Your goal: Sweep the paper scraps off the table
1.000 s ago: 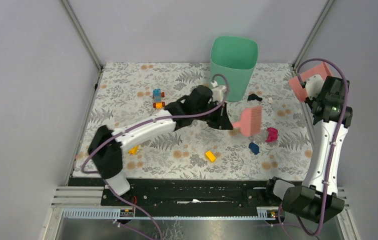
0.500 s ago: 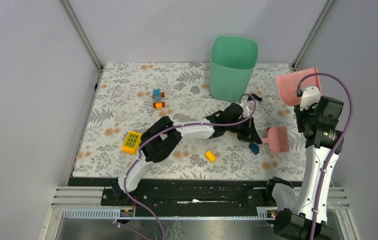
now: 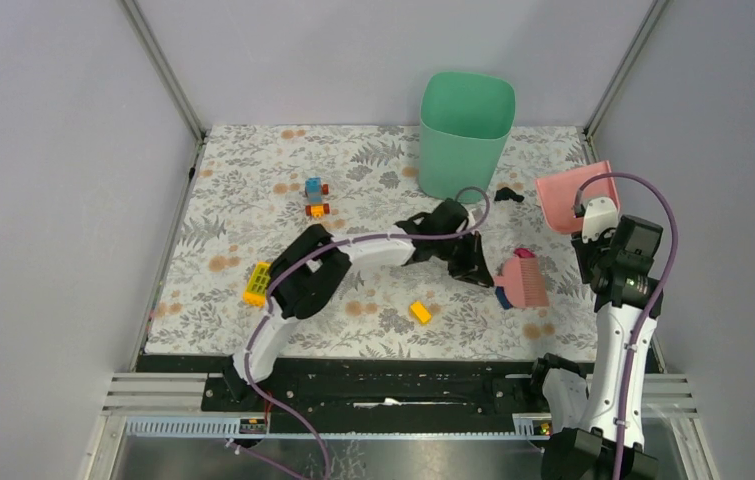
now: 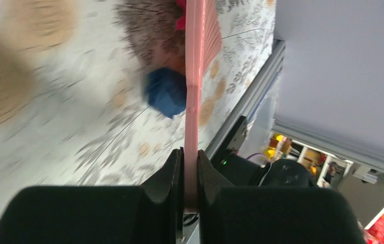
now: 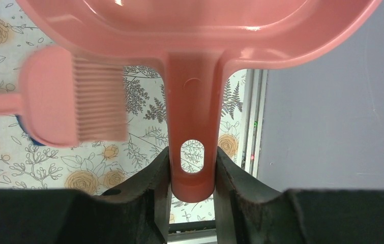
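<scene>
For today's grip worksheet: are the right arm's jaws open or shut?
Shut: the right gripper has both jaws pressed against the pink dustpan handle, one each side.

The far-left corner of the table [image 3: 243, 160] stands open; the left arm [image 3: 373, 250] spans the middle, the green bin [image 3: 466, 135] blocks the far edge, and the pink brush [image 3: 523, 282], dustpan [image 3: 571, 200] and a yellow brick [image 3: 420, 312] crowd the near right.

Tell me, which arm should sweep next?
Probably left: the left tool grips the brush, low over the table. The right tool only holds the dustpan, off at the table's edge.
</scene>
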Controlling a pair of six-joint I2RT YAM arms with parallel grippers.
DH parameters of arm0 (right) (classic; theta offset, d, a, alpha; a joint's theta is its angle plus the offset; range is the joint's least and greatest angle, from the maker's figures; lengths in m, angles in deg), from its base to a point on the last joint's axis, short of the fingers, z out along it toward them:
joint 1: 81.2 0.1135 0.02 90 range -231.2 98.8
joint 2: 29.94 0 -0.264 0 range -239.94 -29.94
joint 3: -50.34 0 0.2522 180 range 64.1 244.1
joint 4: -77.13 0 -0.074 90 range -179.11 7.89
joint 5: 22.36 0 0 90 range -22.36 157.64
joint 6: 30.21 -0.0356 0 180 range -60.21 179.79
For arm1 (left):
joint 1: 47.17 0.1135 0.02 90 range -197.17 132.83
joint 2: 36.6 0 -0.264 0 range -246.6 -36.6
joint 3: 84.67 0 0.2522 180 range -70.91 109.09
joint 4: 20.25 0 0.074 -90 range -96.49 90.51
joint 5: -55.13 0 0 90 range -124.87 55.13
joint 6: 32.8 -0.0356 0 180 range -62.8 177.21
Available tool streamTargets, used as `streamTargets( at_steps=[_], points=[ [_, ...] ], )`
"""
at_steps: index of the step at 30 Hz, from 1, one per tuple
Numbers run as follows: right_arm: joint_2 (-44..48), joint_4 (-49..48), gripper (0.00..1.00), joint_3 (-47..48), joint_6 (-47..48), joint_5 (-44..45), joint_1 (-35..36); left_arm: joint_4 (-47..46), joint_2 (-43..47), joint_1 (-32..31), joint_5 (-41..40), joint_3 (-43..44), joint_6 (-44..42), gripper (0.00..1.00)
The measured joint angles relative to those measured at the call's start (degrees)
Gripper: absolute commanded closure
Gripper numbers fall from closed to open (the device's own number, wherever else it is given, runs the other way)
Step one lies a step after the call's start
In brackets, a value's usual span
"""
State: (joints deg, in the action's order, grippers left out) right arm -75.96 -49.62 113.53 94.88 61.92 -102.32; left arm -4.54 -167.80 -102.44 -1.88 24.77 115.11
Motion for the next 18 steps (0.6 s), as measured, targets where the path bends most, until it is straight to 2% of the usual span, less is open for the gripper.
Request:
streamTargets(
  at_steps=[4, 9, 13, 18],
  points=[
    [-0.22, -1.25, 1.0, -1.18, 0.9, -0.02, 0.0, 7.67, 9.14, 4.48, -1.18, -6.62, -5.68, 1.0],
    [-0.7, -2.32, 1.0, -2.05, 1.6, -0.5, 0.0, 22.47, 24.94, 10.45, -9.14, -13.18, -15.3, 1.0],
    [-1.31, -2.34, 1.0, -2.1, 2.4, -2.51, 0.0, 31.76, 34.16, 14.36, -15.34, -13.0, -22.1, 1.0],
    [-3.43, 3.37, 1.0, -0.24, 8.13, -6.67, 0.0, 40.5, 37.92, 14.78, -15.69, -6.78, -27.87, 1.0]
  ],
)
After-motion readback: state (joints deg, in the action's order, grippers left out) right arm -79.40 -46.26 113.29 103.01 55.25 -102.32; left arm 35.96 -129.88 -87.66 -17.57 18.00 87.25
